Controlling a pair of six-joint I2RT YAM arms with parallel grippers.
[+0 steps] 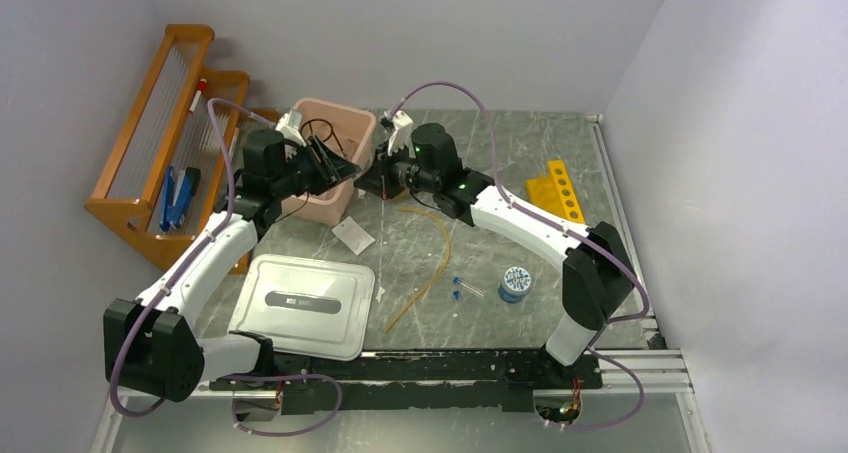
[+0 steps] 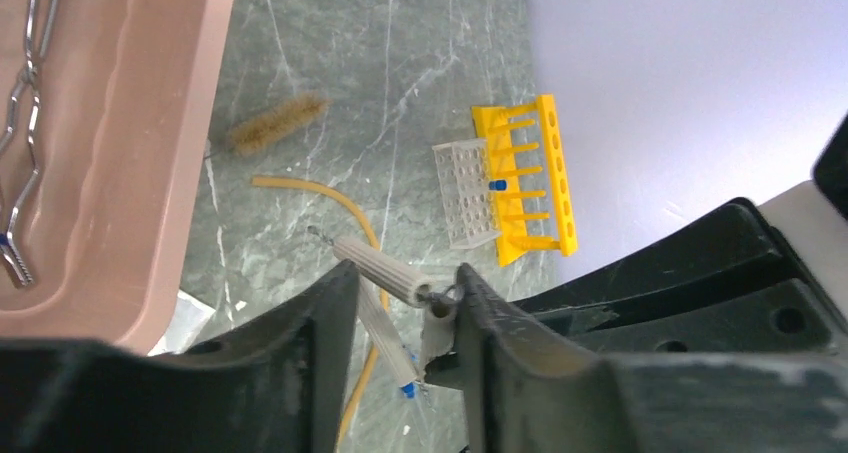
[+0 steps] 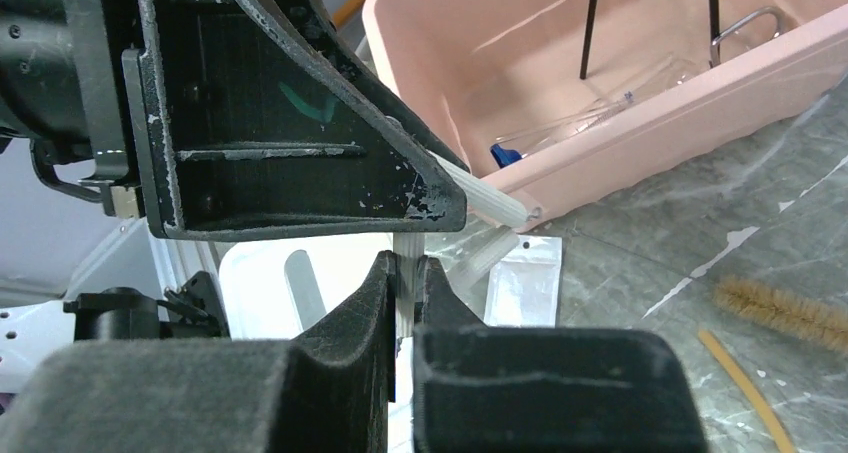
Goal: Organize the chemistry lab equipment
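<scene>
The wire triangle (image 2: 385, 266), its wire sheathed in pale ribbed sleeves, hung in the air just off the right-hand wall of the pink tub (image 1: 335, 123), toward the far left of the surface (image 1: 545, 143), with both arms meeting on it. The right claw (image 3: 405, 265) was pinched tight on one upright sleeve, its jaws almost touching. The left claw (image 2: 405, 278) stood roughly half open with another sleeve and a wire corner lying across its gap. That sleeve touched one finger, but whether the jaws actually pressed on it could not be told. Inside the tub lay metal tongs (image 2: 20, 123) and the thin legs of the black wire tripod ring (image 3: 590, 23). A bristle brush (image 2: 275, 125) lay on the surface just right of the tub. The long tan rubber tube (image 1: 430, 263) curved from the middle toward the near edge. The yellow tube rack (image 1: 558, 188) lay at the far right with a small white rack (image 2: 465, 193) touching its left side. Tiny blue-capped vials (image 1: 460, 288) lay near the tube's right side, and the round blue jar sat just right of them. A white lid (image 1: 300, 303) lay flat at the near left, with a small clear bag (image 1: 352, 235) between it and the tub. The orange wooden rack (image 1: 165, 163) stood along the left wall.
</scene>
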